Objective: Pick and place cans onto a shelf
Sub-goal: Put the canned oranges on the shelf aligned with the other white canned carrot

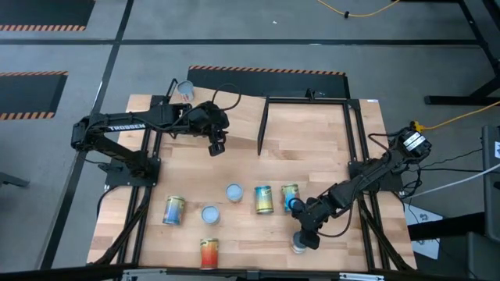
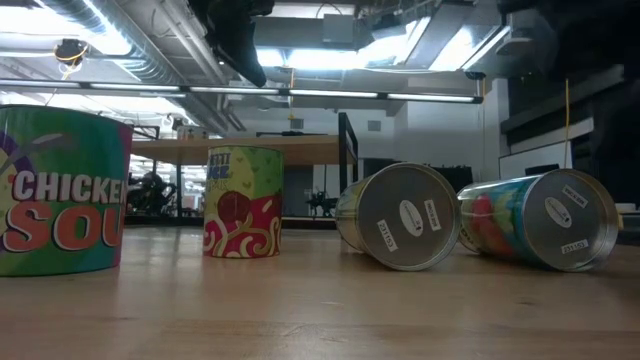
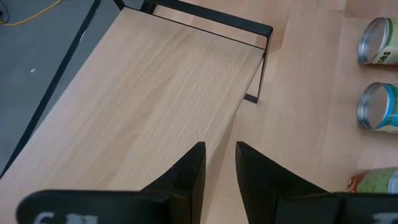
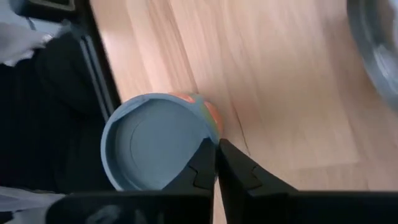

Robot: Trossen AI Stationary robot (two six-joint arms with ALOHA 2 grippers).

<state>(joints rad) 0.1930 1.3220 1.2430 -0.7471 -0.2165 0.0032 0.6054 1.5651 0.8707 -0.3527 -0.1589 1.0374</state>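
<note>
Cans [image 1: 263,199] are being shown on the table [image 1: 312,156]; right gripper [image 4: 216,163] fingers are pressed together beside one can [image 4: 158,140], left gripper [image 3: 220,163] fingers narrowly parted over the shelf [image 3: 143,106].

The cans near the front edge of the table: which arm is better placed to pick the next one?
Right. The right gripper is shut, low beside a can at the front edge, with other cans close. The left gripper hangs open over the shelf, away from them.
</note>
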